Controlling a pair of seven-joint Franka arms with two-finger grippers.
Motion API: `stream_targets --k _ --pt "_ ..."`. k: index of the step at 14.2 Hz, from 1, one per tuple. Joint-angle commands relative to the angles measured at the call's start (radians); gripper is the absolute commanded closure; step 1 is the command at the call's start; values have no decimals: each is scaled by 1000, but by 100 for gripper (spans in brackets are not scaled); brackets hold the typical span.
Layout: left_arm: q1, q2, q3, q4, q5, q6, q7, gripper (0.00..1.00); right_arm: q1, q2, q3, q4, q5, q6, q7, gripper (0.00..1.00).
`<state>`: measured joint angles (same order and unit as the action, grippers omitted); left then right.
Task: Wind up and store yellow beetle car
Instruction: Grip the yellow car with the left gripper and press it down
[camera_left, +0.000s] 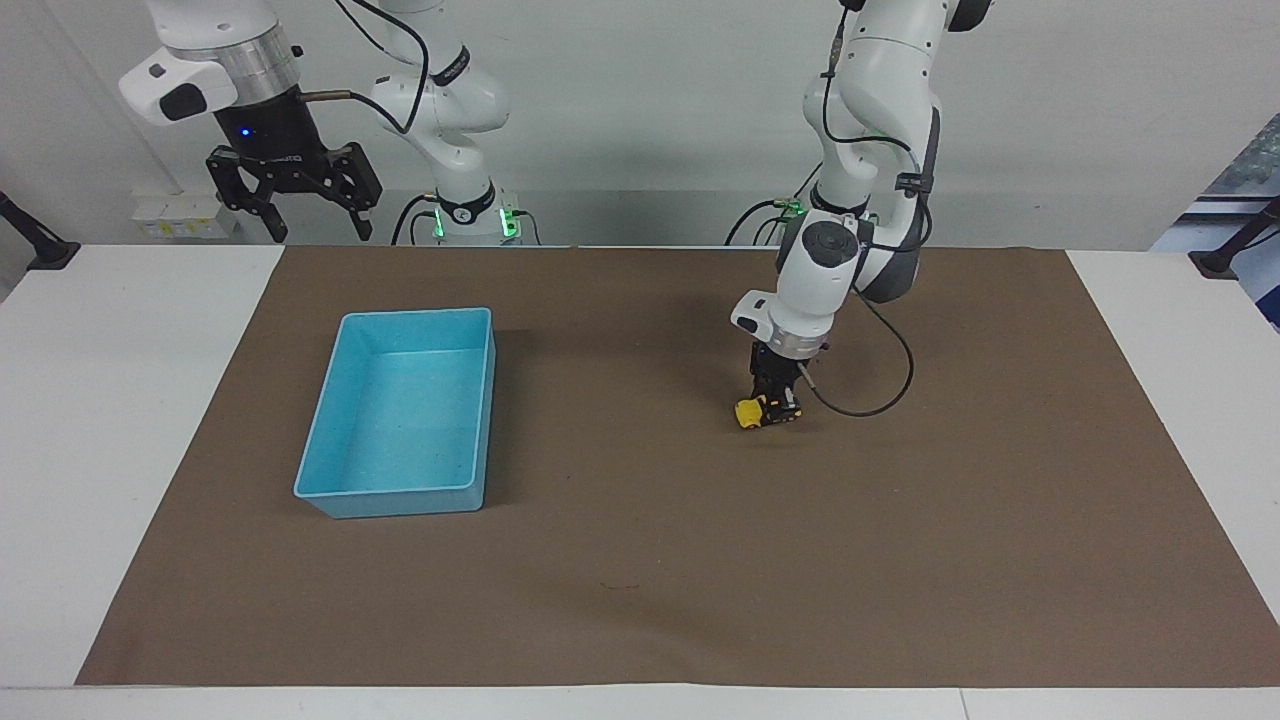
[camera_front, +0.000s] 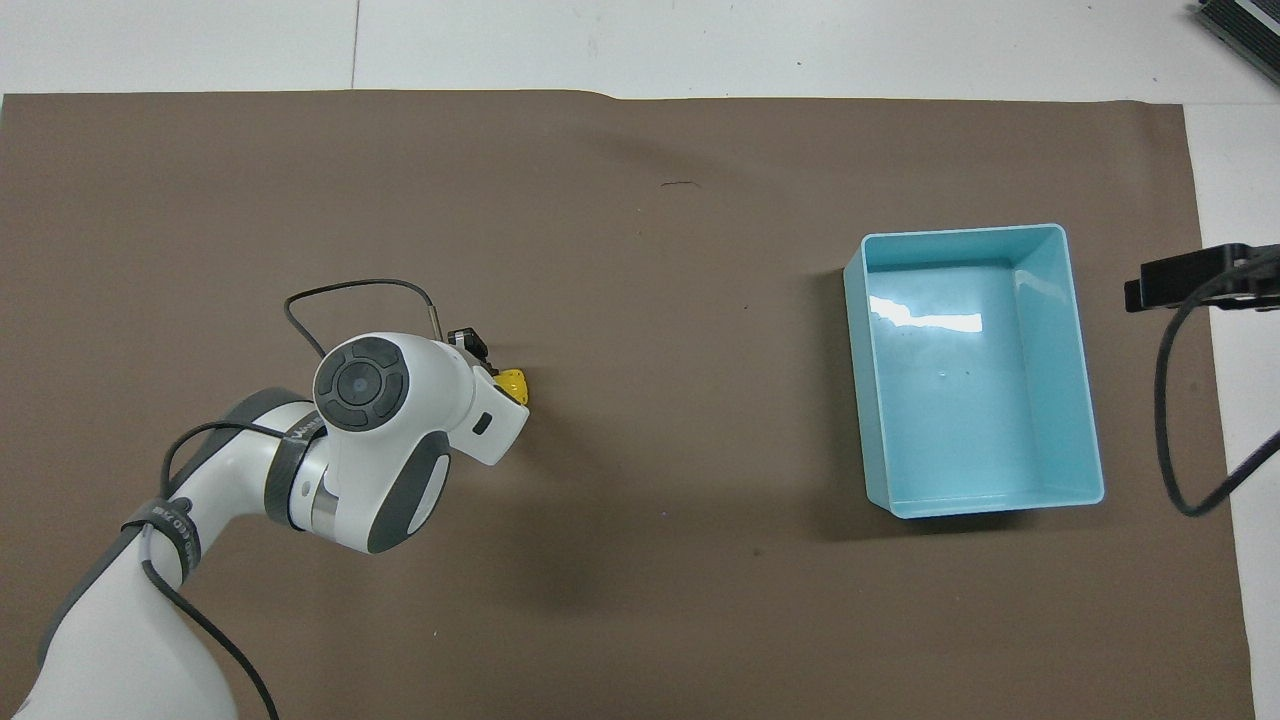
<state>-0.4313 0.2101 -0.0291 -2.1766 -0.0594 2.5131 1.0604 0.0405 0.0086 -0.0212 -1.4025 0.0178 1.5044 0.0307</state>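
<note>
The yellow beetle car (camera_left: 749, 412) sits low at the brown mat, held in my left gripper (camera_left: 775, 412), which points down and is shut on it. In the overhead view only the car's yellow nose (camera_front: 514, 382) shows past the left wrist; the left gripper (camera_front: 480, 355) is mostly hidden under the wrist. The light blue bin (camera_left: 405, 415) stands empty toward the right arm's end of the table; it also shows in the overhead view (camera_front: 975, 370). My right gripper (camera_left: 295, 195) waits open, high above the right arm's end of the table, apart from the bin.
A brown mat (camera_left: 640, 560) covers most of the white table (camera_left: 110, 400). A black cable loops from the left wrist (camera_left: 880, 395) just above the mat. A dark bracket and cable (camera_front: 1195, 280) show beside the bin in the overhead view.
</note>
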Motion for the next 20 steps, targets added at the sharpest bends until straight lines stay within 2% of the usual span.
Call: stream_targets --k 1,7,9,12,16,20 --pt "49 -37 6 -52 18 0 102 100 -14 -18 7 -20 13 -4 -25 0" --pt "160 -55 5 -103 18 7 263 100 -14 -18 7 -20 14 -4 -25 0" --pt "158 -54 5 -89 18 -2 260 100 -14 -19 7 -20 13 -6 -25 0" --pt "125 -61 -3 -31 6 -63 210 100 -14 -19 7 -20 14 -4 -25 0" --pt "33 -61 -5 -31 -10 -47 127 100 -14 -18 7 -20 13 -4 -25 0" --pt "-10 -51 -12 -35 -129 15 136 100 -14 -18 7 -20 13 -4 -25 0"
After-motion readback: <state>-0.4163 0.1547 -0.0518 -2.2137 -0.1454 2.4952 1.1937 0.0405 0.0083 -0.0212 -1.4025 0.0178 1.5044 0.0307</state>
